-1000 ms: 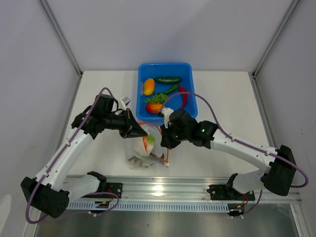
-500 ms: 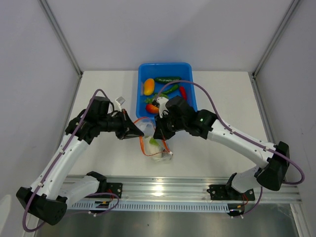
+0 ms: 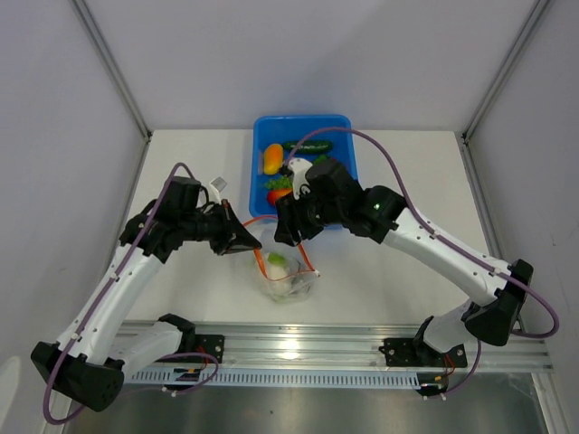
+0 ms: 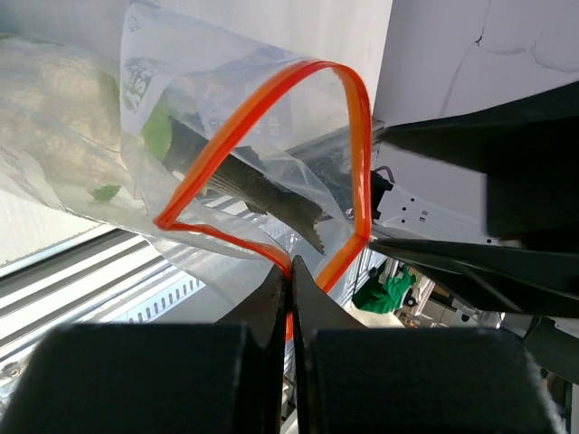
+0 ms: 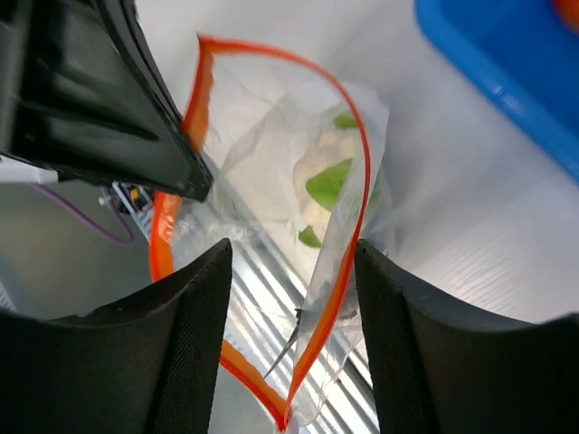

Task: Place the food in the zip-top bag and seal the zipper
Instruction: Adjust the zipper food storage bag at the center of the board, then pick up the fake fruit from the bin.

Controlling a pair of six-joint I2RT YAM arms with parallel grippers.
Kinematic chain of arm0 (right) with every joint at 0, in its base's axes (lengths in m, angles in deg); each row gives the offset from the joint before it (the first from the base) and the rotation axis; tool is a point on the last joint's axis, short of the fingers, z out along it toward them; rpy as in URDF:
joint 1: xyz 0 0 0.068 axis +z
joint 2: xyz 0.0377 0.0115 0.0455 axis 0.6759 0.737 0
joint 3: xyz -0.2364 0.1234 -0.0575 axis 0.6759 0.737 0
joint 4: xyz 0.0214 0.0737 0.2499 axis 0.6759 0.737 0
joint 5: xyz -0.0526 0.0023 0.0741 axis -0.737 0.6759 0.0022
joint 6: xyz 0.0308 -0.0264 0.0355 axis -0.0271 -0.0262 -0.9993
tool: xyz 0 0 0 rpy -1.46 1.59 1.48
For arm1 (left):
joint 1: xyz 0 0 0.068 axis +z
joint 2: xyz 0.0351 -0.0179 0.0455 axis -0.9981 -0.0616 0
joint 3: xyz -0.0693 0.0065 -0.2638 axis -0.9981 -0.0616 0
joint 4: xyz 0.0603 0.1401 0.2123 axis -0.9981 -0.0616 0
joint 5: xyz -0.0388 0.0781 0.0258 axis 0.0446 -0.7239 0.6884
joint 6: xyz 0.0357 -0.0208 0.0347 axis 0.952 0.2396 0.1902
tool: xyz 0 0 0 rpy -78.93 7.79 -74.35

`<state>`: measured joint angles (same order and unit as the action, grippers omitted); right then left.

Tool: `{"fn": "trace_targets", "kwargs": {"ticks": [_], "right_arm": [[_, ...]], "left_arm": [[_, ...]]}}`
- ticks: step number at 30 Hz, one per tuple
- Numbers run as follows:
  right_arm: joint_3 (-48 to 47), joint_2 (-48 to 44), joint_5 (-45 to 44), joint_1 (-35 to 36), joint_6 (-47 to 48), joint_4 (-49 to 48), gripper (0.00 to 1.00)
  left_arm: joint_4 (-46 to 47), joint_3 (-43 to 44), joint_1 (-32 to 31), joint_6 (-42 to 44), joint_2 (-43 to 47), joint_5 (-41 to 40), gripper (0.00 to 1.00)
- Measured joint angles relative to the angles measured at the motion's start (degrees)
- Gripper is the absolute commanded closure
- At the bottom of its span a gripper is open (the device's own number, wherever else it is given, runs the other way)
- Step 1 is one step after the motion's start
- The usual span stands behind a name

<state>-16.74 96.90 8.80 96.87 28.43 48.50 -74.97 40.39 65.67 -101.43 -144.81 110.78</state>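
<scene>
So, the left gripper [image 4: 288,271] is pinched tight on the zipper [image 4: 361,145], holding one side of the bag's mouth up. The right gripper [image 5: 294,334] has its fingers spread, and the other zipper strand runs loose between them, not gripped. The bag [image 3: 289,282] sits on the table [image 3: 407,181] between the arms, mouth gaping, with cauliflower [image 5: 312,176] and fish [image 4: 262,185] inside. A pepper [image 3: 272,158] and a green chili [image 3: 308,146] lie in the tub [image 3: 256,154] just behind it.
</scene>
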Motion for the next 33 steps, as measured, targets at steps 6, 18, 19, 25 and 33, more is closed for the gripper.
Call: {"fn": "trace_targets", "kwargs": {"ticks": [6,18,19,25,33], "right_arm": [[-5.5,0.0,-5.0,-3.2,0.7,-2.8,0.13],[-17.2,14.3,-14.5,-14.0,-1.2,-11.5,0.03],[-17.8,16.0,-15.1,-15.2,-1.7,-11.5,0.02],[-22.0,26.5,-16.8,-20.4,-4.0,-11.1,0.02],[-31.0,40.1,-16.8,-21.9,-7.6,-9.6,0.01]], "left_arm": [[0.0,0.0,0.2,0.6,-1.1,-0.3,0.99],[0.0,-4.4,0.2,2.5,0.0,-0.3,0.99],[0.0,-5.1,0.2,2.6,0.4,-0.3,0.99],[-1.6,-8.2,0.3,4.0,2.9,-0.6,0.99],[-6.0,-8.5,0.3,7.1,3.7,-2.5,0.99]]}}
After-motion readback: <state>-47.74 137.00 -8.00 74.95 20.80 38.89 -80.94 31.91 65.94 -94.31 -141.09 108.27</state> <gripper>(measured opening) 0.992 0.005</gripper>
